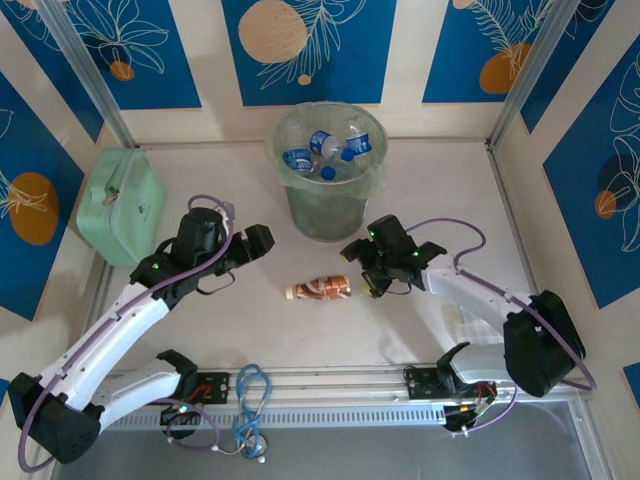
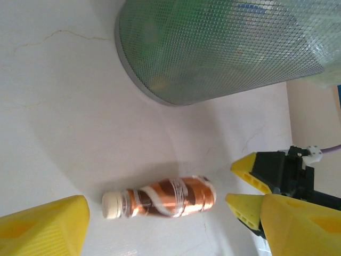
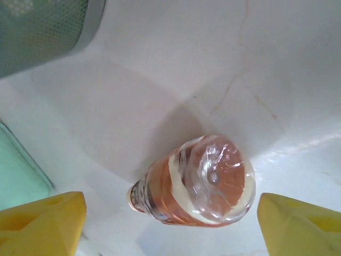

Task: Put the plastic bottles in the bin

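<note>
A brown and orange bottle [image 1: 320, 290] lies on its side on the white table, cream cap to the left. Behind it stands the pale green bin [image 1: 325, 195] with several blue-labelled bottles [image 1: 322, 150] inside. My left gripper [image 1: 262, 243] hovers open up and left of the lying bottle [image 2: 162, 198], whose length shows ahead of the left gripper [image 2: 173, 208]. My right gripper [image 1: 362, 272] is open just right of the bottle. In the right wrist view the bottle's clear base [image 3: 205, 184] faces the right gripper [image 3: 170, 226], untouched. The bin's wall [image 2: 213, 48] shows in the top left corner.
A flat mint-green case [image 1: 120, 205] lies at the far left by the wall. Blue-patterned panels close the back and sides. A metal rail [image 1: 330, 385] with blue cables [image 1: 250, 400] runs along the near edge. The right gripper's yellow fingertips [image 2: 246, 169] show beside the bottle.
</note>
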`<action>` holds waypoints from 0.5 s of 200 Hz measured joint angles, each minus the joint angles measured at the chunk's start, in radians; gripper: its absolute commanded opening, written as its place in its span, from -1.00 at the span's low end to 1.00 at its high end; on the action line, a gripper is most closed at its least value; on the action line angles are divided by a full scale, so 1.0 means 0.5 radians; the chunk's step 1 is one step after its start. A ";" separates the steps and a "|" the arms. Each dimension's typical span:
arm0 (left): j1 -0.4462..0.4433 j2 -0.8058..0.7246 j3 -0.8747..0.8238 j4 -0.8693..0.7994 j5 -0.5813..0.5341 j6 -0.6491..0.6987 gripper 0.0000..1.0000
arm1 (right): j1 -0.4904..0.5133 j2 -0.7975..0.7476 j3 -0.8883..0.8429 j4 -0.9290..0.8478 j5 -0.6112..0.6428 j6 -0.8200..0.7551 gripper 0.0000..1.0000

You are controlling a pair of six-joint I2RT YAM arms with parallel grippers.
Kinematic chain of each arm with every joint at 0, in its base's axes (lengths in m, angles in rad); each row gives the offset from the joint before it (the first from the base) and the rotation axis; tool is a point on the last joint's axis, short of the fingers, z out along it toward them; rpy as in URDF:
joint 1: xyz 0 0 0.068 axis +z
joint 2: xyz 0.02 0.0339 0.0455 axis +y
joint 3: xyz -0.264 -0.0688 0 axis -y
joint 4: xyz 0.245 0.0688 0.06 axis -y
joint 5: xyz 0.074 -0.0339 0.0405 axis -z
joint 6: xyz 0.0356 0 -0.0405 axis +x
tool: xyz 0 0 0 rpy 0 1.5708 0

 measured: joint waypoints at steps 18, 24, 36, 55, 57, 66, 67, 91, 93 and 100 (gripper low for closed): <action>0.003 0.011 -0.037 0.025 0.015 -0.011 0.65 | 0.002 0.054 0.112 -0.186 -0.023 -0.262 0.71; 0.005 0.018 -0.050 0.034 0.025 -0.018 0.65 | 0.010 0.102 0.181 -0.268 -0.031 -0.359 0.70; 0.006 0.034 -0.071 0.043 0.039 -0.033 0.65 | 0.043 0.198 0.322 -0.415 -0.037 -0.506 0.69; 0.006 0.060 -0.101 0.053 0.060 -0.040 0.65 | 0.157 0.253 0.439 -0.610 -0.001 -0.584 0.71; 0.006 0.063 -0.104 0.056 0.061 -0.040 0.65 | 0.173 0.248 0.442 -0.633 0.001 -0.586 0.71; 0.006 0.076 -0.117 0.064 0.076 -0.040 0.64 | 0.247 0.218 0.434 -0.703 0.001 -0.570 0.71; 0.006 0.079 -0.119 0.066 0.080 -0.040 0.64 | 0.255 0.214 0.432 -0.708 0.001 -0.566 0.71; 0.006 0.117 -0.162 0.107 0.138 -0.063 0.63 | 0.512 0.128 0.415 -0.818 -0.005 -0.578 0.76; 0.006 0.120 -0.165 0.108 0.144 -0.064 0.62 | 0.536 0.134 0.425 -0.827 -0.010 -0.598 0.76; 0.006 0.128 -0.183 0.121 0.159 -0.076 0.62 | 0.607 0.167 0.477 -0.872 -0.018 -0.667 0.78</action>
